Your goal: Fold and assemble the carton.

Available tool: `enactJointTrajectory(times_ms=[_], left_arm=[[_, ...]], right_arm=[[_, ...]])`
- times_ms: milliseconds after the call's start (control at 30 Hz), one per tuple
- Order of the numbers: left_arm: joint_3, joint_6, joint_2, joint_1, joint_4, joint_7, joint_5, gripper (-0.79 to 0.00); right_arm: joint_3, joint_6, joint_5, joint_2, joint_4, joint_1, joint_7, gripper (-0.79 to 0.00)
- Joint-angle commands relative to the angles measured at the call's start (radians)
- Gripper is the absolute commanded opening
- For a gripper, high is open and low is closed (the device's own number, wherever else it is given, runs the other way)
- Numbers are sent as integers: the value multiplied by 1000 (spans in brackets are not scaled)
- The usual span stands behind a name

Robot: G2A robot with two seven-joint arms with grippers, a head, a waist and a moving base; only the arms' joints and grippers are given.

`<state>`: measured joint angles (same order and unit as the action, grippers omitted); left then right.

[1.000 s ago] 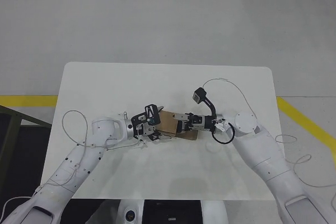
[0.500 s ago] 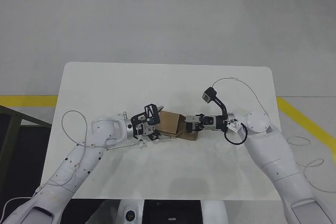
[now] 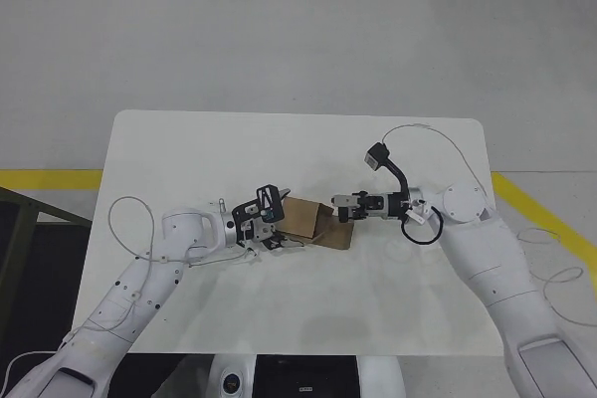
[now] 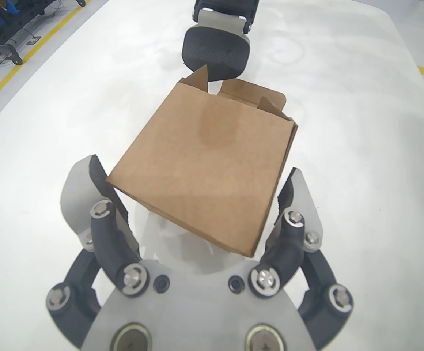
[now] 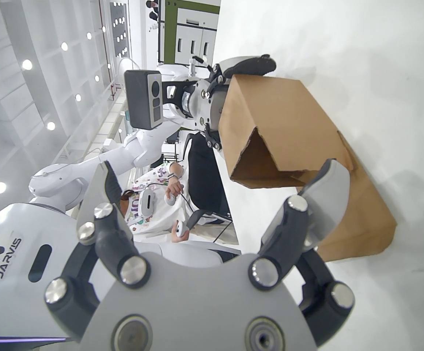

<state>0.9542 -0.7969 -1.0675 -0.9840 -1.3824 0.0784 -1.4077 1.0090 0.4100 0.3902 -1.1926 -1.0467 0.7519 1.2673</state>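
Brown cardboard carton [image 3: 303,219], half-assembled — one end open, flap lying flat

Bright, even light comes from round ceiling lamps [image 5: 25,63] (rows of them, in the right wrist view) and washes the white table [image 3: 279,149] nearly flat. The box [image 4: 204,169] throws only a soft, pale shadow [image 4: 161,221] beneath its near edge. Beyond the box, the table's edges bow outward, fish-eye fashion.
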Motion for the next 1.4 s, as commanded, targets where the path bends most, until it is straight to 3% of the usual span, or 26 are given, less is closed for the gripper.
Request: enactJointTrajectory(times_ms=[0,500,1367], left_arm=[[1,-1,0,0,-1,-2,-2,0],[3,-5,-3,-4,-6,-12,-5,0],[7,-6,-8,-10,-15,-22,-13,0]], right_arm=[[-9,12,-1,-4,16,-17,11,0],[-91,33,81,-38,72,-59,104,0],[-152,-31,154,-83,135,-77,70,0]])
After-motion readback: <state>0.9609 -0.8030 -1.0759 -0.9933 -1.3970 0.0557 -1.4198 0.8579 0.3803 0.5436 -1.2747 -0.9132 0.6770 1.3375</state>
